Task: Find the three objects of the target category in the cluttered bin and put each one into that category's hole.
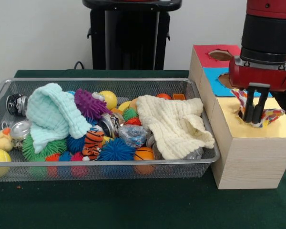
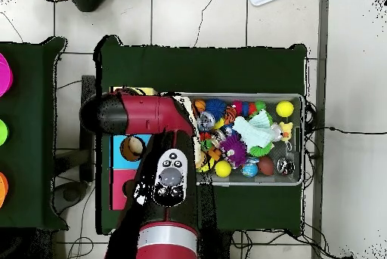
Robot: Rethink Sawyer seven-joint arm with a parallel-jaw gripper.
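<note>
While the gripper (image 1: 255, 114) hung over the yellow top of the sorting box (image 1: 250, 157), its jaws stood narrow, pinched on a patterned cloth (image 1: 269, 116) that bunched at the yellow section's hole. Judged step: dropping a cloth-type object into its hole, so the release looked close. Next move would call for opening the jaws and letting the cloth fall or pushing it through, since much of it still lay spread on the box top beside the hole; snagging on the hole's rim seemed the risk. Box sat touching the bin's right end, with a blue section (image 1: 217, 81) and a red section (image 1: 214, 55) toward its far end, each with its own hole. Mesh bin (image 1: 109, 169) still held a mint cloth (image 1: 52, 114) near its left end and a cream cloth (image 1: 174, 126) draped at its right end, likely the remaining targets. Also in the bin: spiky balls, a yellow ball (image 1: 108, 99), a tiger toy (image 1: 93, 143), metal cans, a duck at the left rim. Overhead, the arm (image 2: 162, 173) covered most of the box's yellow section.
</note>
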